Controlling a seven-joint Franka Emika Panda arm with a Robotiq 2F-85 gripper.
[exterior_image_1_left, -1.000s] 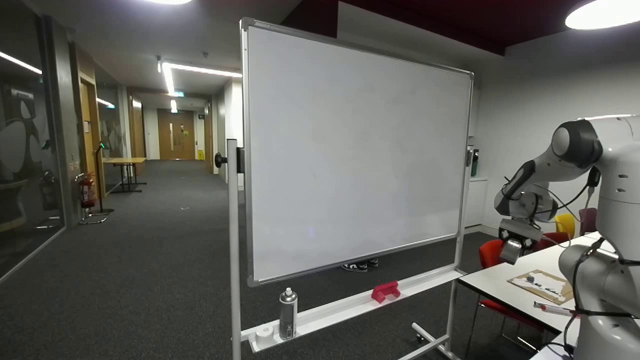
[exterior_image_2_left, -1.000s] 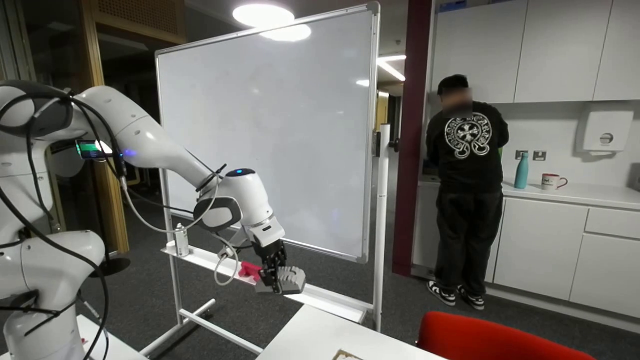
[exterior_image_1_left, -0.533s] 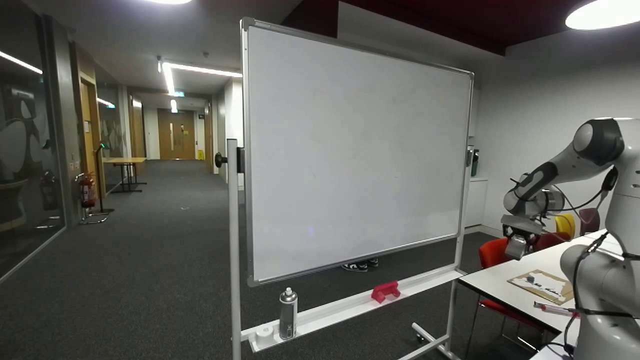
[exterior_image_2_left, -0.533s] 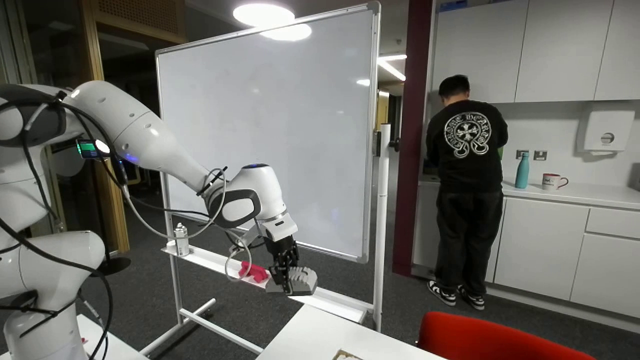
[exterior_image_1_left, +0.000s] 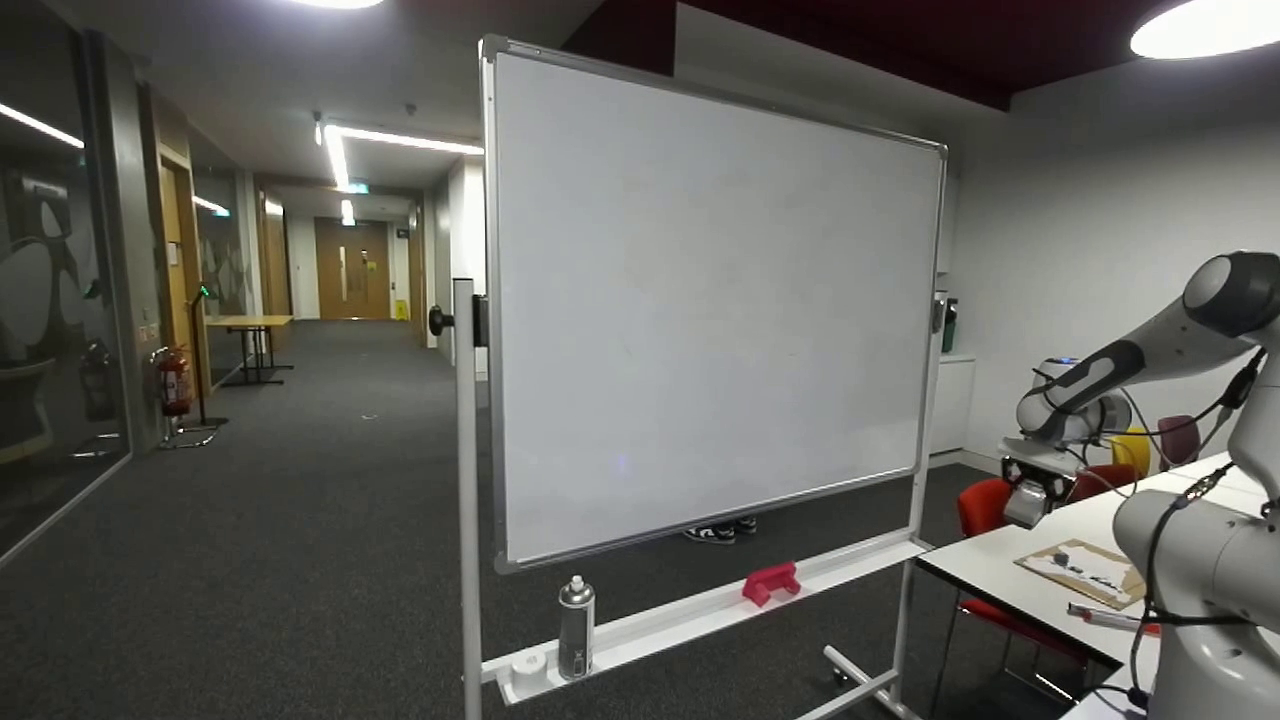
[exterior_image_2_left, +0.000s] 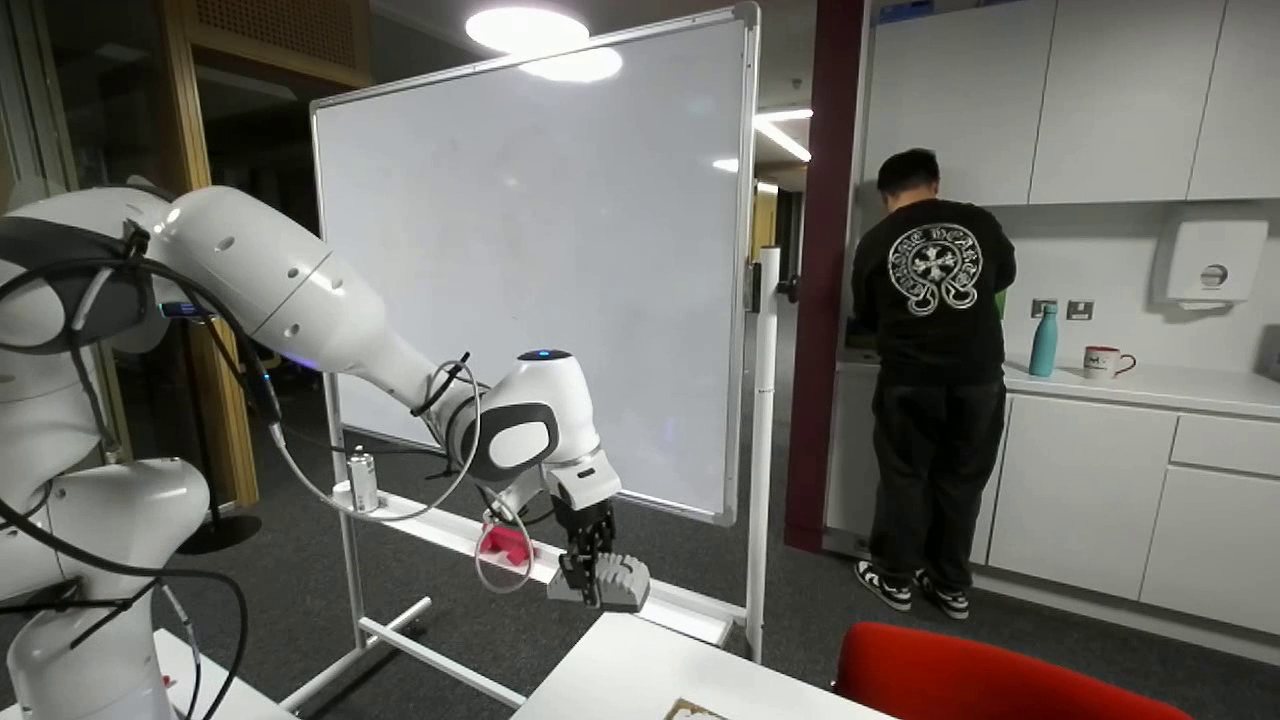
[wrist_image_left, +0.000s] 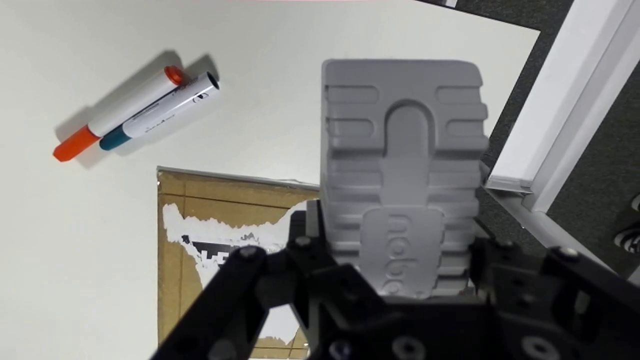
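A grey ribbed whiteboard eraser (wrist_image_left: 407, 125) marked "nobo" sits between the fingers of my gripper (wrist_image_left: 397, 225), which is shut on its sides. The eraser points away from the palm in the wrist view and covers part of the scene below. In an exterior view the same eraser (exterior_image_2_left: 622, 582) hangs in the air by the near table's corner, in front of the whiteboard's ledge. Below it in the wrist view, a torn cardboard piece (wrist_image_left: 172, 280) and two markers, one orange-capped (wrist_image_left: 132, 107) and one teal-capped (wrist_image_left: 167, 110), lie on the white table (wrist_image_left: 260, 45).
A large whiteboard (exterior_image_1_left: 720, 300) on a wheeled stand faces the arm. Its ledge (exterior_image_1_left: 680, 615) bears a spray can (exterior_image_1_left: 577, 630), a white roll (exterior_image_1_left: 528, 668) and a red holder (exterior_image_1_left: 770, 583). A person (exterior_image_2_left: 935, 330) stands by the counter; a red chair (exterior_image_2_left: 1000, 675) is near the table.
The gripper, carrying the eraser, has shifted to the right and a little lower in an exterior view, and the arm's elbow has sunk. The grip looks the same.
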